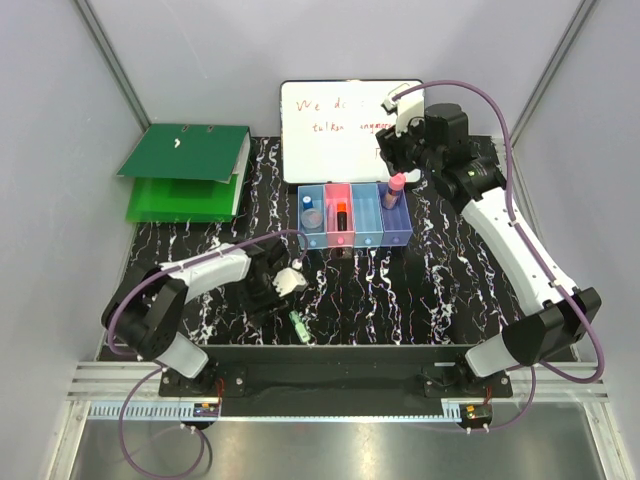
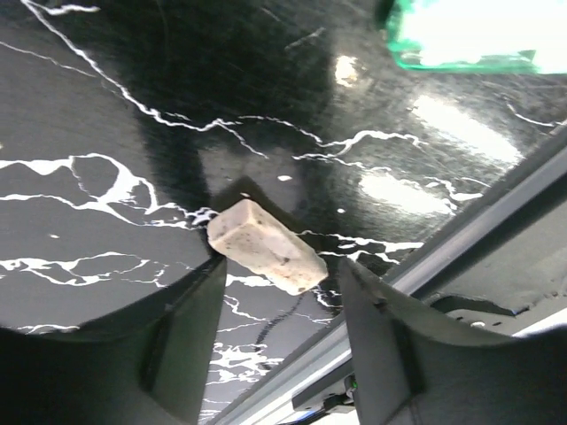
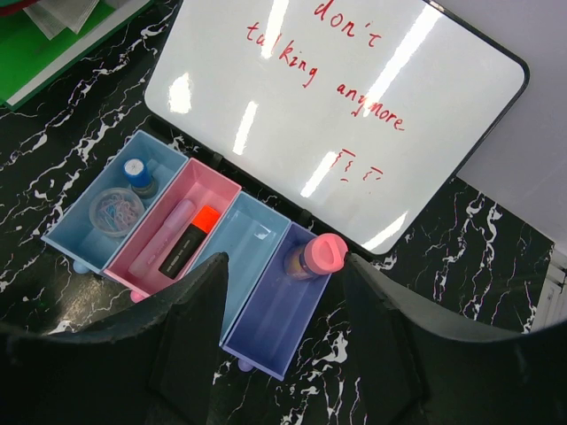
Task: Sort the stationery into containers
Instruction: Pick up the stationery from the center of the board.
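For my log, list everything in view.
Translucent plastic bins: four joined; light blue, pink, light blue, purple-blue; mid-table
Clear blue-capped bottle: one; leftmost bin
Round clear clip tub: one; leftmost bin
Lilac stick: one; pink bin
Orange-red-capped black marker: one; pink bin
Pink-capped tube: one; purple-blue bin
Grey-white block: one; tabletop, front left
Green clip-like piece: one; near edge
Red-lettered white whiteboard: one; back
Green ring binder: one; back left
Left hand: black; around block
Right hand: black; open over bins
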Robot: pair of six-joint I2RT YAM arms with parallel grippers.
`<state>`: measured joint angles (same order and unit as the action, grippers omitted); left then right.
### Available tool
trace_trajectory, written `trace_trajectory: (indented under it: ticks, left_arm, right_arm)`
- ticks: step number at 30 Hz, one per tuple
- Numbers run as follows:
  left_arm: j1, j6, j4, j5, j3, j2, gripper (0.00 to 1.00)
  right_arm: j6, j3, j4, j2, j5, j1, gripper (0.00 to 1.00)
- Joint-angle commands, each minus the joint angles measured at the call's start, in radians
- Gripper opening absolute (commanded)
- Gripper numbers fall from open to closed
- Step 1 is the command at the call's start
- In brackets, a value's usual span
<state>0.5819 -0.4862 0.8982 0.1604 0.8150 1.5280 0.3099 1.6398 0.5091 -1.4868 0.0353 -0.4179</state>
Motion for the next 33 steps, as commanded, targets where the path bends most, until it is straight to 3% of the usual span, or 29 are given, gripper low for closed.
trace_trajectory:
  ticks: [1, 9, 15, 33]
  left_arm:
    - [0.006, -0.011, -0.064, 0.008, -0.016, 0.054, 0.51]
    - [0.022, 0.011, -0.068, -0.016, 0.018, 0.127, 0.40]
    - [0.035, 0.011, -0.071, -0.018, 0.042, 0.149, 0.00]
    - [0.035, 0.037, 0.008, -0.055, 0.260, -0.051, 0.00]
  right_arm:
    - [-0.023, 0.058, -0.043, 0.017, 0.003, 0.002, 0.63]
    - [-0.034, 0.088, -0.041, 0.010, 0.008, 0.002, 0.63]
    - [-0.028, 0.046, -0.043, 0.033, 0.002, 0.002, 0.63]
    - [-0.006, -0.077, -0.043, 0.088, -0.029, 0.002, 0.64]
